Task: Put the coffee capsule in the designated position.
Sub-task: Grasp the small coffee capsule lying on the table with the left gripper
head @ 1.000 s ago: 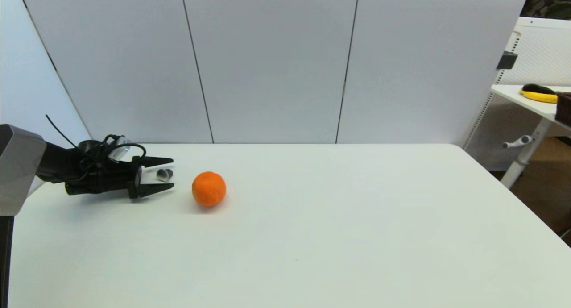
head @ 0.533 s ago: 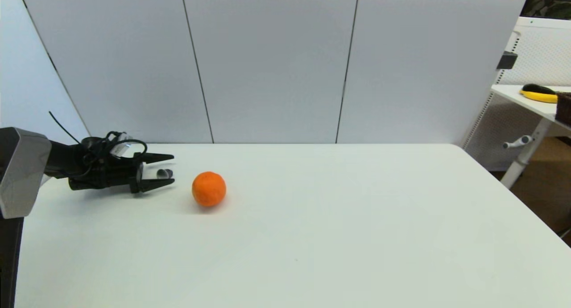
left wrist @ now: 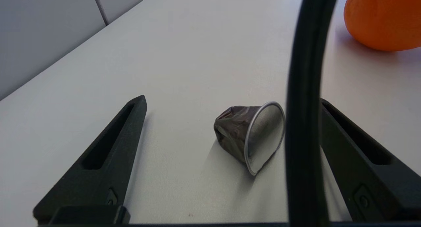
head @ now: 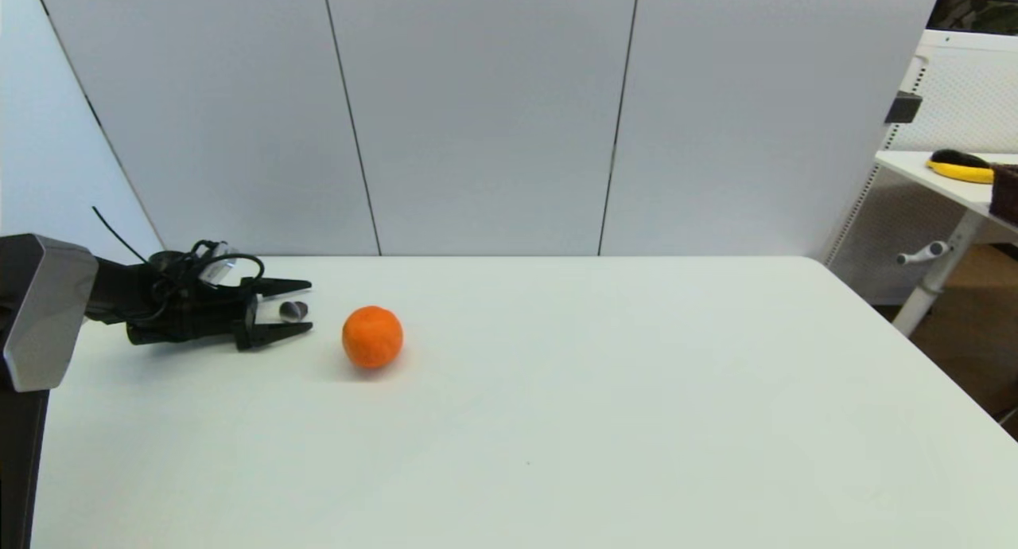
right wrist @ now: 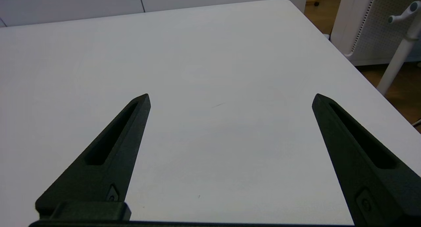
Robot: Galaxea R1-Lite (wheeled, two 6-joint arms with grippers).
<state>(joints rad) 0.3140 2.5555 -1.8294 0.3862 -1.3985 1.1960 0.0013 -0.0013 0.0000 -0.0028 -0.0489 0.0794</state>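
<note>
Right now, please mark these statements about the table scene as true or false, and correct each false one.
1. The coffee capsule lies on its side between the fingers of the left tool. True.
2. The left tool is shut on the capsule. False: its fingers are open and the capsule rests on the table.
3. The orange ball is beyond the tips of the left tool, apart from the capsule. True.
4. The right tool holds the orange ball. False: it is open, with nothing between its fingers.
5. The capsule stands upright on its rim. False: it is tipped over.
</note>
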